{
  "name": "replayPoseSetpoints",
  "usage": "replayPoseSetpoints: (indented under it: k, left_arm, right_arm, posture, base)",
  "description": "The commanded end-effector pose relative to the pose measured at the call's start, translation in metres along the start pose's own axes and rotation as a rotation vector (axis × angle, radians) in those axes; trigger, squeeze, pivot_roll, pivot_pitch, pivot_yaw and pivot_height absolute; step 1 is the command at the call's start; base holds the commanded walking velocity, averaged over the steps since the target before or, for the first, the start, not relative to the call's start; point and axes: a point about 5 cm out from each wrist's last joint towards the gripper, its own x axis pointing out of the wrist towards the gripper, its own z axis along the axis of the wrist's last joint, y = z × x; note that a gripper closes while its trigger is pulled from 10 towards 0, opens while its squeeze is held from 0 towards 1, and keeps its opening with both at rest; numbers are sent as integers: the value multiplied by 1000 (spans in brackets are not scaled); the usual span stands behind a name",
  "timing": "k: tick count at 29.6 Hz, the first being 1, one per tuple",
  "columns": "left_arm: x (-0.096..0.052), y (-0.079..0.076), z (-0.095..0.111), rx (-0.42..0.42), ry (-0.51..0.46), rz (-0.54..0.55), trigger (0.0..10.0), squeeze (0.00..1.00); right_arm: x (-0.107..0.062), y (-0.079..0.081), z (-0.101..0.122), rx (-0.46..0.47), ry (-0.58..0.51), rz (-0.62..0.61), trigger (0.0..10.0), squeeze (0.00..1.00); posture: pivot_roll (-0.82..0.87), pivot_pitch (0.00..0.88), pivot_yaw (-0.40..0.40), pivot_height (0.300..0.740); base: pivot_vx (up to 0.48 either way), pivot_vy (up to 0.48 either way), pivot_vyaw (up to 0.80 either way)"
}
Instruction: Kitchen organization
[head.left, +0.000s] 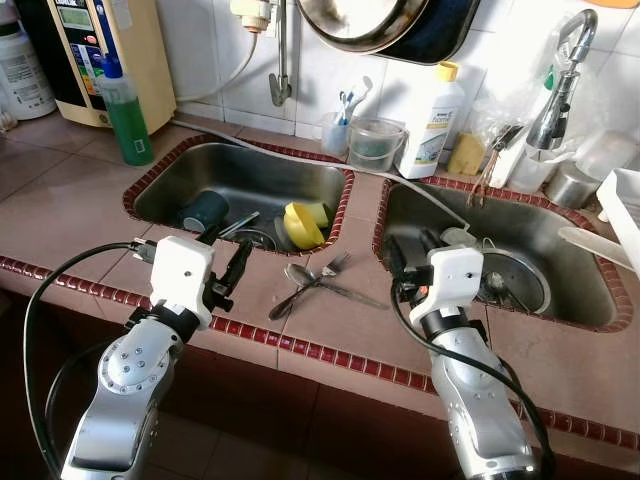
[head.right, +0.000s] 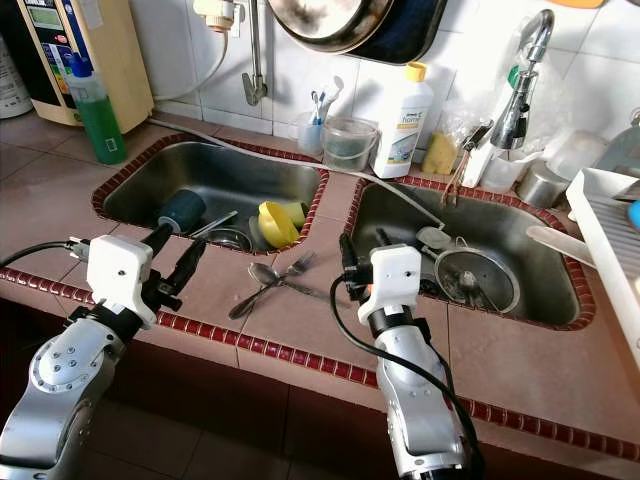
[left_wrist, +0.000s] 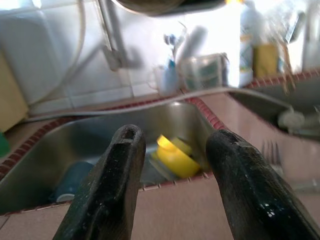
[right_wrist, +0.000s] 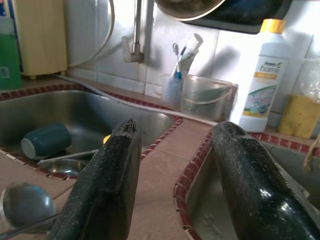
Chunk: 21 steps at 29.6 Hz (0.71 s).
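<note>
Both claws, left claw (head.left: 232, 272) and right claw (right_wrist: 172, 165), gape empty; between them my silver spoon (head.left: 298, 276) and fork (head.left: 334, 266) lie crossed on the table (head.left: 70, 215).

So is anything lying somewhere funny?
Yes. A spoon and fork lie crossed on the tiled counter between the two sinks, while the teal cup lies tipped over in the left sink.

Cup (head.left: 204, 211) and bowl (head.left: 302, 226) in left sink (head.left: 170, 190), spoon (head.left: 298, 277) and fork (head.left: 332, 266) on counter between sinks
</note>
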Motion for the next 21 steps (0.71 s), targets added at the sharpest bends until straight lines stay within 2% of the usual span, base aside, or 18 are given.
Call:
replayPoseSetpoints:
  k: [1, 2, 6, 10, 16, 21]
  left_arm:
    - [-3, -6, -3, 22, 42, -74, 10000, 0]
    - [-3, -6, -3, 22, 42, -74, 10000, 0]
    - [-10, -15, -10, 31, 100, -184, 10000, 0]
    - [-15, -22, -15, 1, 129, -222, 10000, 0]
    - [-13, -27, -14, -8, 129, -240, 10000, 0]
    - [-6, -30, -12, -24, 130, -253, 10000, 0]
  right_arm:
    - [-2, 0, 5, 0, -10, 10, 10000, 0]
    - [-2, 0, 5, 0, -10, 10, 10000, 0]
    - [-7, 6, 5, 26, -7, 42, 10000, 0]
    - [-12, 13, 1, 11, 21, 97, 10000, 0]
    - [-19, 19, -7, 23, 84, 148, 10000, 0]
    - [-33, 23, -14, 24, 147, 226, 10000, 0]
  posture:
    - [-69, 32, -41, 740]
    - [-69, 32, -41, 740]
    - [-75, 47, -32, 740]
    - [-77, 54, -26, 740]
    - [-84, 57, -23, 740]
    - [-94, 59, -19, 740]
  base:
    - [0, 0, 0]
    - [0, 0, 0]
    - [0, 0, 0]
    - [0, 0, 0]
    - [0, 0, 0]
    - [0, 0, 0]
